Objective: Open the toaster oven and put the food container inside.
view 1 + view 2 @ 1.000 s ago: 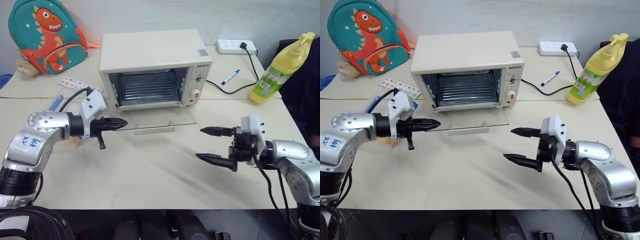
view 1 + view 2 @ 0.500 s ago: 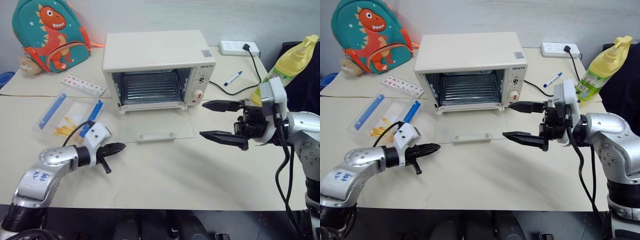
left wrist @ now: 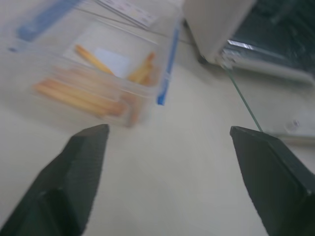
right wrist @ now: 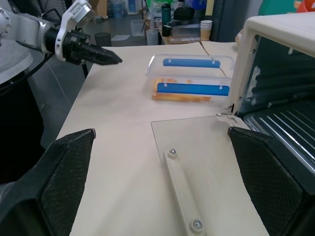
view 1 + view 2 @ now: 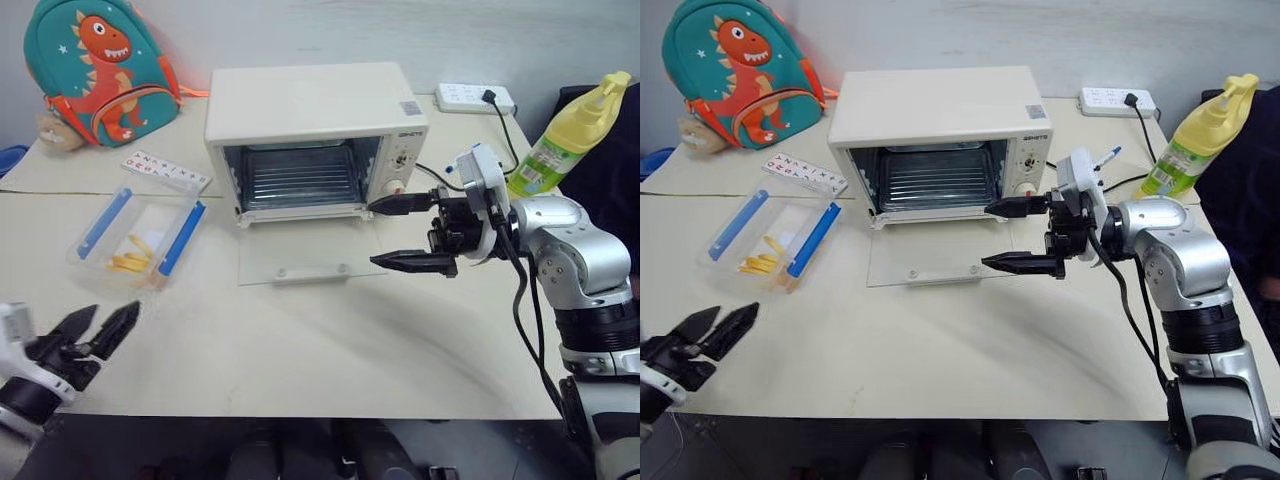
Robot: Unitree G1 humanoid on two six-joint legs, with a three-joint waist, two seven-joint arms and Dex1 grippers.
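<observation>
The cream-white boxy toaster oven (image 5: 315, 135) is standing open, its glass door (image 5: 310, 253) lying flat. The clear blue-clipped food container (image 5: 135, 235) is sitting left of it, near a patterned white card (image 5: 165, 171). The left gripper (image 5: 97, 330) and right gripper (image 5: 405, 233) are both spreading empty.

The left gripper (image 5: 97, 332) sits at the near-left corner of the table, and its arm is cut off by the picture's edge. The left wrist view is blurred: the food container (image 3: 93, 73) shows as soft yellow sticks and a blue strip, and its far side is cut off. The toaster oven (image 3: 246, 34) is cropped there to a corner. Print on the patterned card (image 5: 166, 169) is too small to read. The backpack (image 5: 95, 60) runs off the right wrist view's edge.
</observation>
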